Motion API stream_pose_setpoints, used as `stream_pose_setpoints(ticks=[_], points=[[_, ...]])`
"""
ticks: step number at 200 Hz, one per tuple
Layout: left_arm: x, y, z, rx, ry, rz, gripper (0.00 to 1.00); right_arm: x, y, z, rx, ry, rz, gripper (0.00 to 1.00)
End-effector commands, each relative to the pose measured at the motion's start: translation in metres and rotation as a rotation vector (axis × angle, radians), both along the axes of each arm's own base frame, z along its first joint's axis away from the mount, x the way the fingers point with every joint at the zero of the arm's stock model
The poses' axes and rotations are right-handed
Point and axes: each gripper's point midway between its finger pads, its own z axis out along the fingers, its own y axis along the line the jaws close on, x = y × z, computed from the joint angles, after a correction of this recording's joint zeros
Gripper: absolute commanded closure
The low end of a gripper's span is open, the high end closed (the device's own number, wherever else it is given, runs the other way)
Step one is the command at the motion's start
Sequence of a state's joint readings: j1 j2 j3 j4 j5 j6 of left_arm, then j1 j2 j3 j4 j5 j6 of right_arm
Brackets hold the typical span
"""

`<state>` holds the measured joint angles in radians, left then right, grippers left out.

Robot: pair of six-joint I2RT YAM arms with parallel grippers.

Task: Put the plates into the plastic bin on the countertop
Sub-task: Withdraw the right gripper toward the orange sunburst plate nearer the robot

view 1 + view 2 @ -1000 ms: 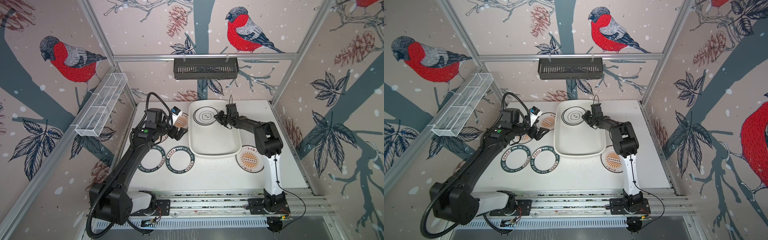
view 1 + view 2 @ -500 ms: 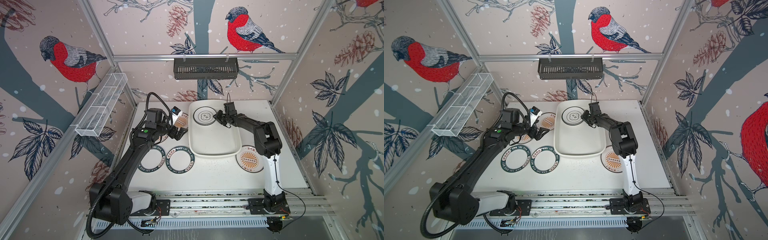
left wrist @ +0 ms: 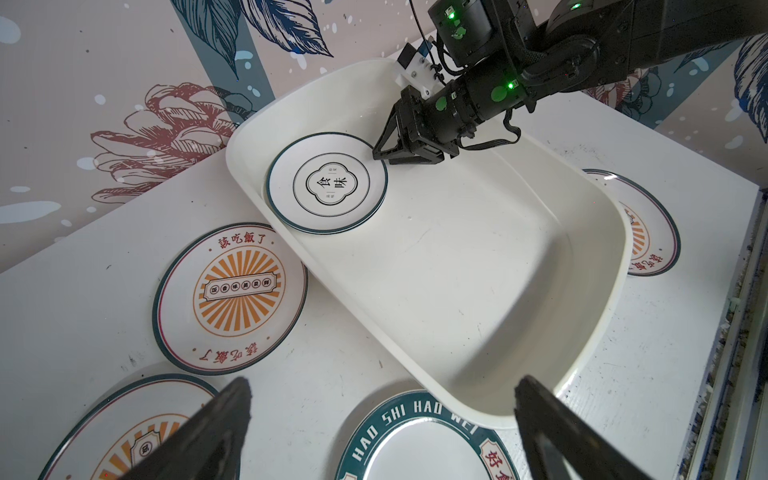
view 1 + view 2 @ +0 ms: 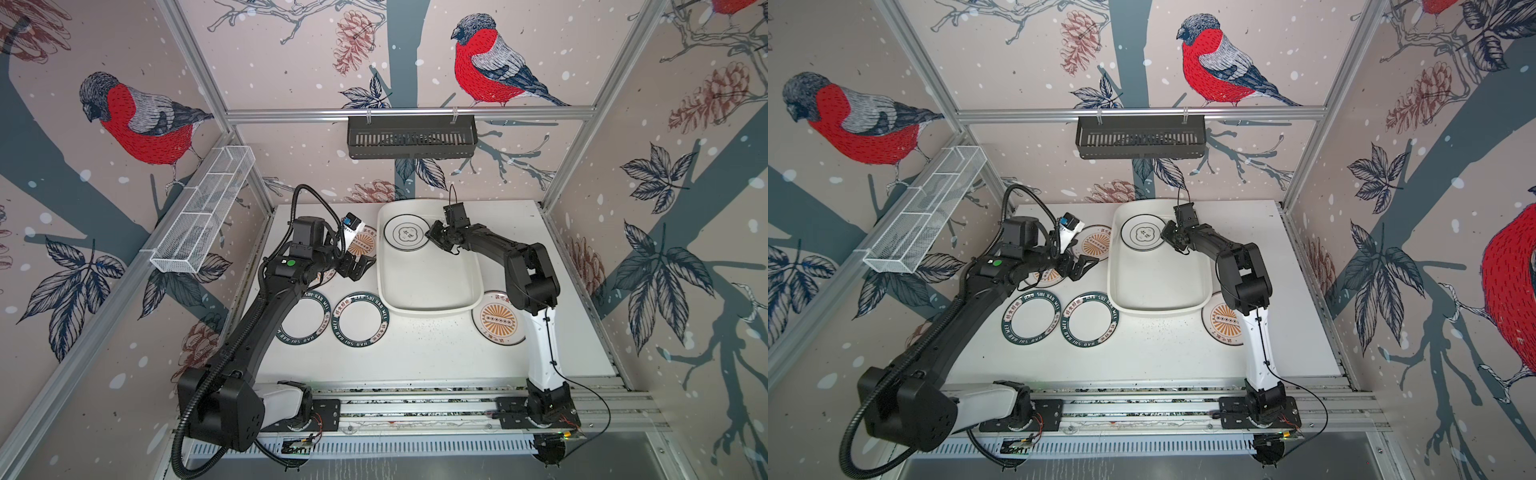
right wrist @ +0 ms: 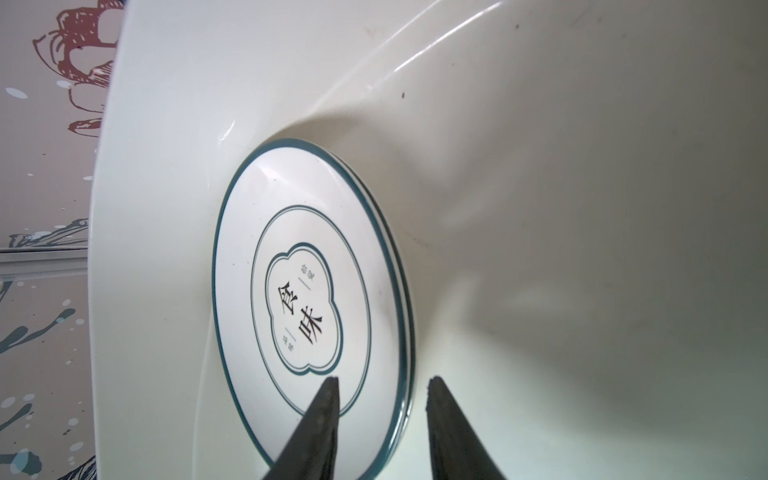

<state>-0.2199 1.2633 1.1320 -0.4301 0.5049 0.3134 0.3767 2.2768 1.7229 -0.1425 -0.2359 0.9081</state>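
HIDDEN: left sunburst plate (image 4: 1052,277), by the countertop's (image 4: 1163,353) left edge, mostly under left arm (image 4: 1000,270) | right sunburst plate (image 4: 1223,322) partly under plastic bin (image 4: 1158,309) rim and right arm (image 4: 1246,286) | CUT OFF: lettered plate (image 3: 424,453) at left wrist view's bottom edge | UNCLEAR: whether line-motif plate (image 5: 307,299) lies on another

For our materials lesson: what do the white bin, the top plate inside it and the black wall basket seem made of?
Bin: likely plastic, glossy; streaky highlights, rounded moulded corners.
Plate: ceramic or melamine, unclear; smooth sheen, printed motif.
Basket: probably painted metal, matt; thin slotted walls.
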Motion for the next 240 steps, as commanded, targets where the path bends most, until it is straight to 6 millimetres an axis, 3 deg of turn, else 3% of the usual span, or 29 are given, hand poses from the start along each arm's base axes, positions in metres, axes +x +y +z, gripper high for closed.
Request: stream_pose_setpoints(ticks=[1,26,49,79,100,142,176,202,240], points=[[-0.003,-0.004,0.008,-0.007,-0.029,-0.029,0.02,-0.001,-0.003,0.022,-0.016,-0.044,0.005,0.63],[-0.004,-0.004,0.011,-0.001,-0.036,-0.038,0.02,-0.009,-0.009,0.062,-0.033,-0.116,0.007,0.63],[-0.006,-0.003,0.012,0.008,-0.036,-0.045,0.02,-0.029,-0.031,0.105,-0.08,-0.195,-0.017,0.63],[-0.008,-0.003,0.011,0.018,-0.034,-0.058,0.02,-0.082,-0.079,0.137,-0.179,-0.251,-0.072,0.62],[-0.01,-0.005,0.012,0.015,-0.029,-0.066,0.02,-0.128,-0.114,0.143,-0.22,-0.245,-0.109,0.61],[-0.013,-0.009,0.01,-0.007,-0.006,-0.09,0.02,-0.223,-0.158,0.134,-0.25,-0.161,-0.141,0.6],[-0.014,-0.014,0.003,-0.03,0.031,-0.1,0.02,-0.291,-0.173,0.097,-0.153,-0.036,-0.191,0.59],[-0.017,-0.018,0.001,-0.037,0.045,-0.116,0.02,-0.327,-0.166,0.067,-0.022,0.062,-0.201,0.59],[-0.02,-0.02,0.0,-0.036,0.047,-0.122,0.02,-0.361,-0.159,0.019,0.021,0.221,-0.17,0.59]])
